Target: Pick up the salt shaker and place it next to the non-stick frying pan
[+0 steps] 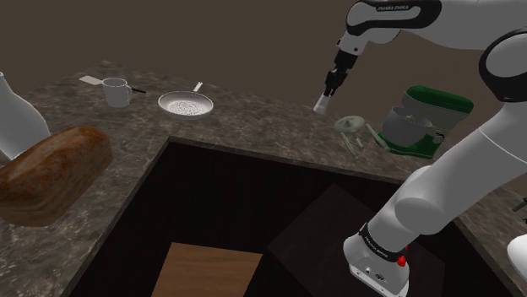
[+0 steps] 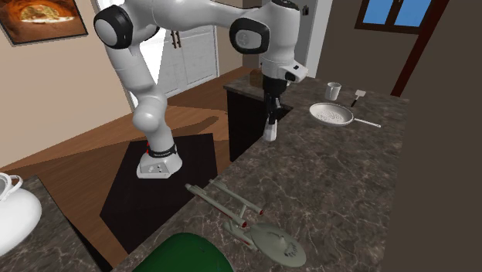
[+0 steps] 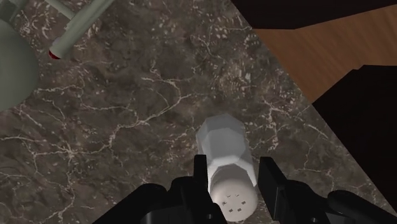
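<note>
**Salt shaker** [image 3: 224, 159]: pale grey, faceted body with a rounded cap pierced by small holes. It sits upright between the two black fingers [image 3: 202, 172] of the hand [image 3: 235, 175], which clasp it on either side. It hangs over the table [image 3: 127, 140] close to the table's edge. I cannot tell whether its base touches the surface.

**Table**: dark brown stone veined with white, matte, L-shaped in the shoulder view.

**Frying pan** [image 1: 186, 105]: round and shallow, with a pale speckled inside and a thin straight handle. It lies well apart from the shaker.

**Mug** [image 1: 116, 91]: plain grey cylinder standing just beside the pan, with a flat spatula [image 1: 91, 81] behind it.

**Model spaceship** [image 2: 247, 220]: grey-green, with a saucer hull and slim tubes. In the wrist view, its saucer edge and a red-tipped tube lie near the shaker.

**Stand mixer** [image 1: 422, 118]: glossy green.

**By view**
- The shoulder view shows a crusty brown loaf [image 1: 51, 169] at its left.
- The second exterior view shows a white lidded dish [image 2: 15, 209], wood flooring, a window and a framed picture.
- The wrist view alone shows the shaker's cap holes.
</note>
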